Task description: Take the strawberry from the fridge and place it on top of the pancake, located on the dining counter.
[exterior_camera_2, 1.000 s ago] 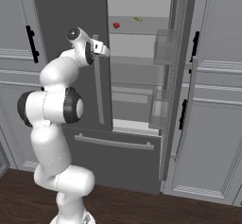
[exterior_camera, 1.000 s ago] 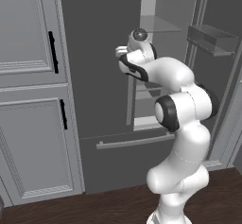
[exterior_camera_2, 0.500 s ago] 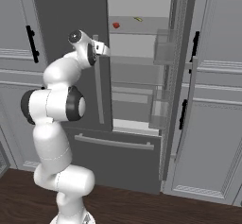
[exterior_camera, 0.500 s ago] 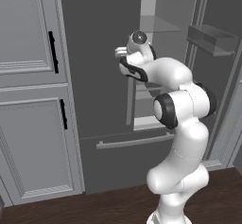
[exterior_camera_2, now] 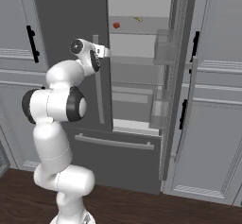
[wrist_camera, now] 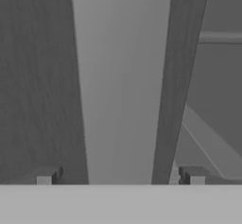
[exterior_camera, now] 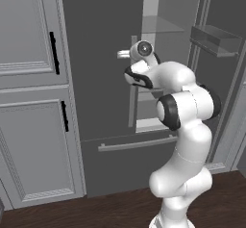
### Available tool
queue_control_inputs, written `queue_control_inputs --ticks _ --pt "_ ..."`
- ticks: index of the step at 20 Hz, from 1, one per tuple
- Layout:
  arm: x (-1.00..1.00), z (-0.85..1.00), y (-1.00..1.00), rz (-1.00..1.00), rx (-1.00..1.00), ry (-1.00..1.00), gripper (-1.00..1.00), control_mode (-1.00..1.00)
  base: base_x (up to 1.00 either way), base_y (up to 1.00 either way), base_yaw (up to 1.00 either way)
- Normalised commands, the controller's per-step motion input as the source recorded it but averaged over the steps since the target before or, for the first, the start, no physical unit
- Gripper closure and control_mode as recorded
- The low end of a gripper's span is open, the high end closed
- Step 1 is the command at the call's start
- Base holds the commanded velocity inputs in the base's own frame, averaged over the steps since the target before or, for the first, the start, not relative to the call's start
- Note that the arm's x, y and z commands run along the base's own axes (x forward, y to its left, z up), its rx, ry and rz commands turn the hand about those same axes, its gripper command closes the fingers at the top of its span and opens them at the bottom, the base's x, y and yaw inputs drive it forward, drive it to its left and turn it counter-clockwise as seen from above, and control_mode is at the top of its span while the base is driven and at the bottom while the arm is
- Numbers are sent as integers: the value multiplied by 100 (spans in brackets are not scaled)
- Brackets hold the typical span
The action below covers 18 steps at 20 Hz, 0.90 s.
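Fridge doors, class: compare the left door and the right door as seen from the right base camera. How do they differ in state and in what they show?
The left fridge door is shut, showing a flat dark grey front; the right fridge door is swung open, showing its inner side. The right door carries clear shelf bins; the left shows only its long silver handle. The open gripper sits by the left door, not the right. Both are tall and dark grey.

Pincer (wrist_camera: 118,176) has begun narrowing around fridge handle (wrist_camera: 124,86)

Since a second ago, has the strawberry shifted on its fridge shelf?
No. The strawberry sits at the same spot on the fridge shelf, left of the yellowish item.
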Motion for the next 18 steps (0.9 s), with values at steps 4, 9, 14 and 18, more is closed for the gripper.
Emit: queue_control_inputs --ticks 4,9,14,18 --pt "15 0 0 0 0 0 100 -100 0 0 0" --pt "-18 0 0 -11 0 2 100 -100 0 0 0" --pt "-52 -2 13 -33 0 0 100 -100 0 0 0" --pt "-72 -8 24 -33 0 0 100 -100 0 0 0"
